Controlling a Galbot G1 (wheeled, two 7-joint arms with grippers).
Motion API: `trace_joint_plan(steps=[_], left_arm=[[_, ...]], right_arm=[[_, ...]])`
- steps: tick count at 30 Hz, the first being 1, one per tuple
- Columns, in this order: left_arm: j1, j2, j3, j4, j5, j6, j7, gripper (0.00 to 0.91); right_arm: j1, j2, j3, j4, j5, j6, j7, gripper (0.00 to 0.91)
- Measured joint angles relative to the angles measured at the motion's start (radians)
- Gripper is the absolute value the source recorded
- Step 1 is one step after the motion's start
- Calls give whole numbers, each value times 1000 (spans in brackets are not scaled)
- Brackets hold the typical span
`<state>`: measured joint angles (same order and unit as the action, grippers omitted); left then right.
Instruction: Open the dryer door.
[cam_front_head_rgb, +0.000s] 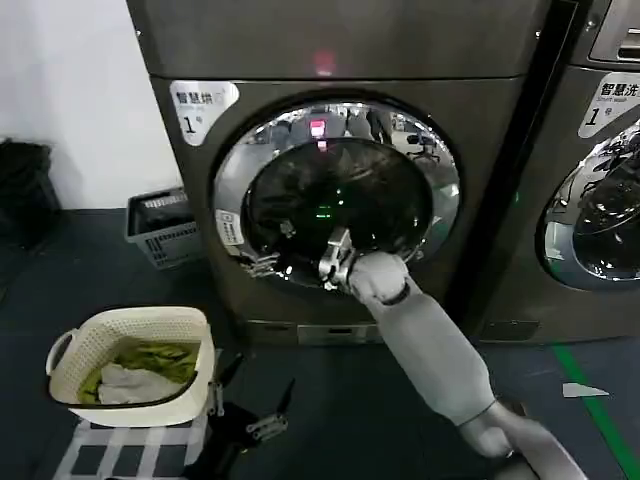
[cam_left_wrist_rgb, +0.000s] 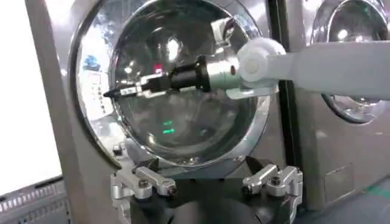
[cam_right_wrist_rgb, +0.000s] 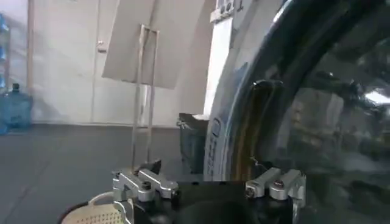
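right tool (cam_front_head_rgb: 275, 265) at dryer door (cam_front_head_rgb: 335, 195) rim (left side)

Light is dim and cool overall, with the dark floor around the parked left gripper (cam_front_head_rgb: 250, 405) nearly black, while the white wall beyond it blows out to flat glare in the left wrist view. Just above the right gripper (cam_front_head_rgb: 332, 262), the chrome rim of the dryer door (cam_front_head_rgb: 440, 170) throws bright, warped reflections, and small red and green lights glint in its dark glass. In the right wrist view the glass close beside that gripper is soft and smeared.
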<state>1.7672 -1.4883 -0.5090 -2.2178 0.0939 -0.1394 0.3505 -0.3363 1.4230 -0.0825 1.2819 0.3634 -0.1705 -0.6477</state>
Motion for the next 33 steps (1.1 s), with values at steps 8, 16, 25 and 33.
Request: trace_joint_plan(steps=[8,16,25,33], left_arm=[[5,-1,0,-1,-1,-6,-1,907],[5,-2,5,0,-1,-5,-1,907],[7,-4,7,1,-1,-1,-1,907],[5,-2,-3,1,-37,21,12,907]], right_arm=[[15,20,-17,-35,-15,3,-1,907],[28,38,-31,-60,-18,5,3,907],[36,45,-35,-60,-16,6,-26,907],[11,15,-27,-23,1,-24,-164,907]])
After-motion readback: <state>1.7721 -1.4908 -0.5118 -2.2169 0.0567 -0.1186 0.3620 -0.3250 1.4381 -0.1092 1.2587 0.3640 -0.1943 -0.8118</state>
